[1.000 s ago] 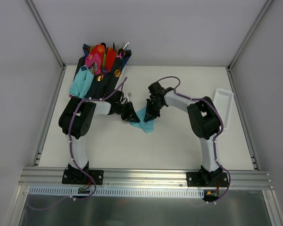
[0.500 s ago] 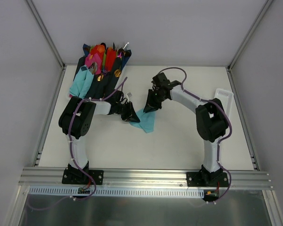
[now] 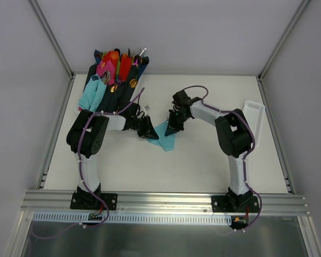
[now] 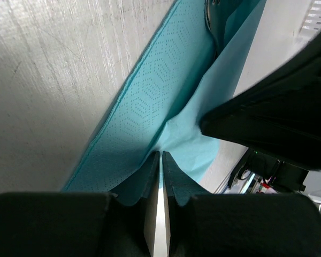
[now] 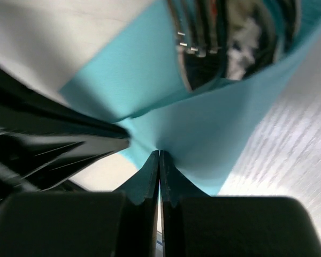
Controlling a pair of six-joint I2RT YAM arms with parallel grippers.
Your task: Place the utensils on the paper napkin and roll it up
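At the middle of the desk (image 3: 203, 160), the paper napkin (image 3: 166, 139) is folded over the utensils (image 5: 188, 51) and is pinched by the left fingers (image 4: 150, 176) from 10 o'clock, with the right fingers (image 5: 150, 176) shut over it from 12 o'clock. The paper is judged thin and easily torn, and the metal slippery, so the edges should be held. What the white tray (image 3: 254, 120) at 3 o'clock holds cannot be told.

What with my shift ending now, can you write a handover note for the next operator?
Hands: left hand shut, pinching one edge of the paper napkin; right hand shut, empty, over the napkin.
Things: utensils lie inside the napkin's fold, between the two hands.
Done: utensils are on the napkin, with paper folded over them.
Left: the rolling; the napkin looks loosely folded, not yet a roll.
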